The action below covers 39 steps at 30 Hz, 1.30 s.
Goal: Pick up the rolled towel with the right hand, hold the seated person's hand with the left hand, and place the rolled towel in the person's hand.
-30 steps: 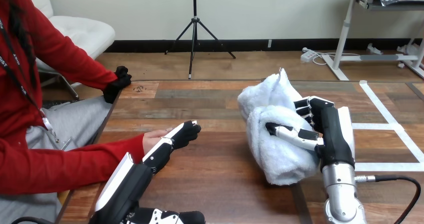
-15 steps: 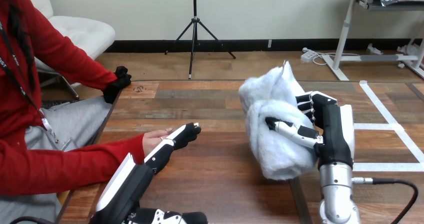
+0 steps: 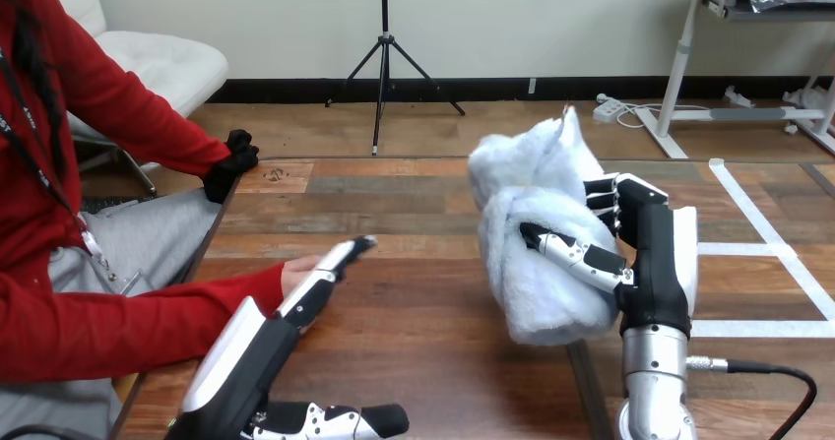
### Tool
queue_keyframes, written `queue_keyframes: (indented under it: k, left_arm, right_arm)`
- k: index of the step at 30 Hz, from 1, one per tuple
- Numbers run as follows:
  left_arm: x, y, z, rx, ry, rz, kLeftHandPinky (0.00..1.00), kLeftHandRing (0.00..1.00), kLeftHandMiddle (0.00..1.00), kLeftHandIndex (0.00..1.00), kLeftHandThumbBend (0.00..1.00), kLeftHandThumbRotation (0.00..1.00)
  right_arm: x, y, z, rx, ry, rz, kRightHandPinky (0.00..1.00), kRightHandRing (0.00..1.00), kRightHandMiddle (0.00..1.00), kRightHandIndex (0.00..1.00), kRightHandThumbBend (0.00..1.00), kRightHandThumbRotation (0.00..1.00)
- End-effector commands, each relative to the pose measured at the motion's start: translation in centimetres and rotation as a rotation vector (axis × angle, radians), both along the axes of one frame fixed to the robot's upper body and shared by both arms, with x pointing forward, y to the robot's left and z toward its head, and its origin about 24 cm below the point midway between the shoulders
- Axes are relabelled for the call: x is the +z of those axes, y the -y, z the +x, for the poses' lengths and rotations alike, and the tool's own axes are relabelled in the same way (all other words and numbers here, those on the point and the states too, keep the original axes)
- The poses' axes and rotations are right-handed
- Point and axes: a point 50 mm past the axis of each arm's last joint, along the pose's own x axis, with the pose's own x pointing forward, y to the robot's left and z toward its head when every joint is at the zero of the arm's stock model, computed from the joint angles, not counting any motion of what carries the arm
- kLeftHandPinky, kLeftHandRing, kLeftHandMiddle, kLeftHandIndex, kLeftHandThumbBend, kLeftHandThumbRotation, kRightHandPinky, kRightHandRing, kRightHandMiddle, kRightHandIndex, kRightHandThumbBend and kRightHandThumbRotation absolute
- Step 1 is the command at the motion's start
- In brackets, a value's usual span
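The rolled white towel (image 3: 537, 233) is fluffy and stands nearly upright, right of the table's middle, held a little above the wood. My right hand (image 3: 650, 263) is shut on it from the right, thumb across its front and fingers behind. At the left, the person's hand (image 3: 293, 271) in a red sleeve rests near the table edge. My left hand (image 3: 317, 284) lies against it on the near side, fingers straight and pointing to the far right, with the thumb (image 3: 335, 422) low by the bottom edge. I cannot tell whether the two touch.
The person's other hand, black-gloved (image 3: 232, 160), rests at the table's far left corner. White tape lines (image 3: 778, 253) mark the table's right part. A black cable (image 3: 778, 369) runs off my right forearm. Bare wood lies between my two hands.
My right hand has raised the towel slightly and carried it a little leftward. The fingers of my left hand, curled at the tips before, have straightened beside the person's hand.
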Motion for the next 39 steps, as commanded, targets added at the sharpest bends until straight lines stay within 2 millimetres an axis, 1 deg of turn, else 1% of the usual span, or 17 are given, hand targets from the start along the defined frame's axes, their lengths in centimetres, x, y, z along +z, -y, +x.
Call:
queue_keyframes:
  k: [1,12,19,28,39]
  left_arm:
    - [1.2,0.0,0.5,0.034,0.072,0.027,0.95,0.97,0.97,0.98,1.00,0.59]
    - [1.2,0.1,0.7,0.069,0.072,0.083,0.97,1.00,1.00,1.00,1.00,0.60]
    - [1.4,0.0,0.8,0.094,0.080,0.158,0.97,1.00,1.00,1.00,1.00,0.60]
    - [1.3,-0.3,1.3,0.129,0.097,0.220,0.97,1.00,1.00,1.00,1.00,0.57]
    - [0.8,-0.8,2.0,0.161,0.104,0.346,0.96,1.00,1.00,1.00,1.00,0.60]
  right_arm:
    - [2.9,-0.8,1.2,0.022,0.173,0.017,0.30,0.35,0.45,0.45,0.75,0.00]
    - [2.8,-1.2,0.9,0.019,0.202,0.022,0.30,0.37,0.45,0.45,0.74,0.00]
    - [2.9,-1.5,0.7,0.021,0.221,0.021,0.31,0.37,0.45,0.45,0.73,0.00]
    - [2.9,-1.8,0.6,0.030,0.235,0.028,0.30,0.38,0.45,0.44,0.72,0.00]
    - [2.9,-2.1,0.5,0.045,0.242,0.038,0.30,0.38,0.45,0.44,0.72,0.00]
